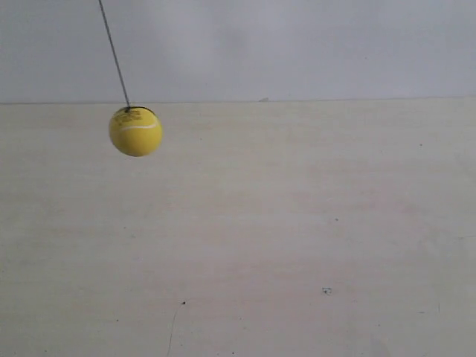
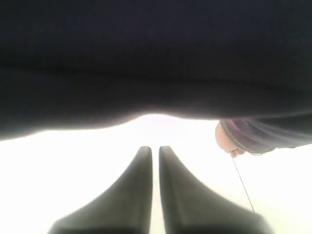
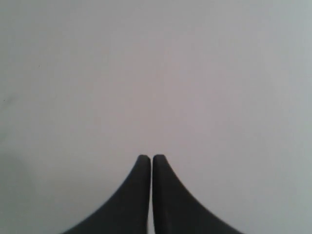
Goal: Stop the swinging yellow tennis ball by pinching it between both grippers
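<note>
The left gripper (image 2: pixel 154 152) has its jaws drawn together, a sliver of light between them; the right gripper (image 3: pixel 151 158) is likewise closed on nothing. Beyond the left gripper's tips, off to one side, a thin string (image 2: pixel 243 184) runs from what looks like a person's hand (image 2: pixel 228 140). Neither wrist view holds the yellow tennis ball (image 1: pixel 135 132); the exterior view shows it hanging on its slanted string above the pale table (image 1: pixel 297 238), before the grey wall (image 1: pixel 297 44), no gripper near it. The approach seems not yet begun. To do it well, bring both tips to the ball's height at the foot of its arc, one each side, and meet its middle evenly so it cannot squirt out.
</note>
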You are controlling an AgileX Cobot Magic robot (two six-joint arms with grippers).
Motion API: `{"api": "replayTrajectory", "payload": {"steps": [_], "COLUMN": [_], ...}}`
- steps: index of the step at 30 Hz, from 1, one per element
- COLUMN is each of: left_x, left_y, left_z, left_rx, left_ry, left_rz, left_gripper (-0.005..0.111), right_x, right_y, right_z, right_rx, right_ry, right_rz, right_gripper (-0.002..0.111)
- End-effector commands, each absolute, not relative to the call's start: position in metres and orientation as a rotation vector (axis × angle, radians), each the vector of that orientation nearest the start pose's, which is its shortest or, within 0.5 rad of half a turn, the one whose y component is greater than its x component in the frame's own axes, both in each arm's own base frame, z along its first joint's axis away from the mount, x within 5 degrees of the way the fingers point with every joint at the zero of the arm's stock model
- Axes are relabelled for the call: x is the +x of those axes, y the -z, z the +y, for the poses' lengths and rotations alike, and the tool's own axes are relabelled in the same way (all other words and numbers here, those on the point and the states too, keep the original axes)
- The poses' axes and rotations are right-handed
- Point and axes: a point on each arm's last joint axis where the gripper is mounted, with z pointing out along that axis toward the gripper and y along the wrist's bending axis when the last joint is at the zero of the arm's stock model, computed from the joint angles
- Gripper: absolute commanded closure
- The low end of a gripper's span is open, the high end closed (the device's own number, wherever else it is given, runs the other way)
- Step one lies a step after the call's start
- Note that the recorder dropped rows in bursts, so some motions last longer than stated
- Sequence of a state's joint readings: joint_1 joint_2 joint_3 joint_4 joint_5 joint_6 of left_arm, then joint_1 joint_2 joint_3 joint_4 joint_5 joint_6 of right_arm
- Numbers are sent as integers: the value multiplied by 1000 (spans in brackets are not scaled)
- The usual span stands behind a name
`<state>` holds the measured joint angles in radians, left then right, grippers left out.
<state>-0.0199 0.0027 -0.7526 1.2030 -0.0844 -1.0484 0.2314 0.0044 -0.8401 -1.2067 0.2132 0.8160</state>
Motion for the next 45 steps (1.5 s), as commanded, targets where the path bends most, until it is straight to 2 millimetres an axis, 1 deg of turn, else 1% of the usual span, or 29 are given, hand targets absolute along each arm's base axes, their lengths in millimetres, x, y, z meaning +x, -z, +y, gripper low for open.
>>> {"api": "replayTrajectory", "payload": {"steps": [1,4,6,8,11,14,17,21,24,27,29,31,33,36,40,42,45], "left_x": [-61,-48,-39,-23,6,32,59,90,113,140,156,171,183,196,202,202,203], "left_y": [-423,-411,-403,-397,-389,-387,-383,-376,-370,-358,-349,-338,-330,-321,-317,-318,-322], "left_z": [-6,-6,-4,-4,-4,-5,-9,-23,-34,-46,-52,-58,-61,-65,-68,-69,-68], "left_rx": [157,190,188,194,217,225,254,327,392,467,499,531,560,596,618,629,624], "left_ry": [-145,-226,-217,-203,-167,-129,-100,8,100,197,241,287,308,324,334,331,312], "left_rz": [736,788,827,893,1003,1105,1204,1298,1363,1443,1494,1549,1586,1624,1611,1588,1558], "left_gripper": [102,102,102,102,102,102,102,102,102,102,102,102,102,102,102,102,102], "right_x": [-69,-55,-40,-23,8,35,53,65,70,75,81,90,102,122,147,160,182], "right_y": [-445,-448,-450,-450,-446,-438,-430,-422,-419,-417,-416,-414,-412,-408,-398,-391,-379], "right_z": [-35,-31,-28,-26,-22,-14,-1,13,22,32,40,48,55,72,103,117,130], "right_rx": [-43,-48,-60,-67,-86,-194,-344,-476,-567,-638,-683,-704,-692,-650,-672,-692,-663], "right_ry": [190,162,132,94,75,94,65,-2,-34,-45,-25,31,89,106,102,136,198], "right_rz": [794,841,888,953,1107,1251,1343,1413,1419,1416,1414,1421,1438,1460,1445,1437,1446], "right_gripper": [108,108,108,108,108,108,108,108,108,108,108,108,108,108,108,108,108]}}
